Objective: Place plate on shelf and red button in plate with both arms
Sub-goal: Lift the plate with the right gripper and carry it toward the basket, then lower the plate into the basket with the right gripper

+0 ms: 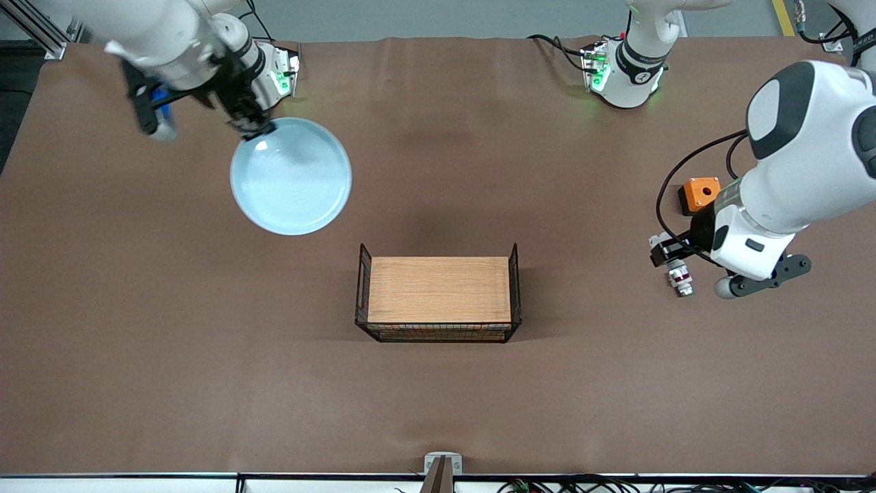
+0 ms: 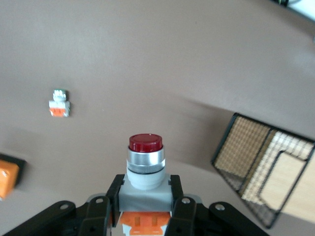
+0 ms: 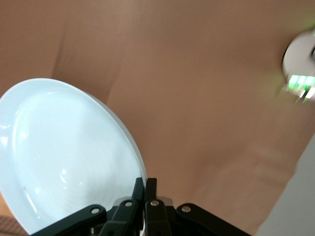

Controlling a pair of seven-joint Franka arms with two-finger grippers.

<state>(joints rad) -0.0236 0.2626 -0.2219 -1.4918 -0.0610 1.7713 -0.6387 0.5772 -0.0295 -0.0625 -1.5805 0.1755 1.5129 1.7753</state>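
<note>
The pale blue plate [image 1: 291,177] hangs tilted over the table toward the right arm's end. My right gripper [image 1: 254,129] is shut on its rim, and in the right wrist view the plate [image 3: 64,157] fills one side with the gripper [image 3: 145,184] pinching its edge. My left gripper [image 1: 662,252] is over the table toward the left arm's end, shut on the red button [image 1: 679,279]. The left wrist view shows the gripper [image 2: 145,186] clamping the button's white body, with the red button's [image 2: 145,142] silver collar and dark red cap sticking out past the fingers.
A black wire basket [image 1: 363,287] with a wooden board in it stands mid-table, also seen as the basket [image 2: 246,152] in the left wrist view. An orange cube [image 1: 699,194] [image 2: 6,177] and a small white-and-orange part [image 2: 60,103] lie on the table near the left gripper.
</note>
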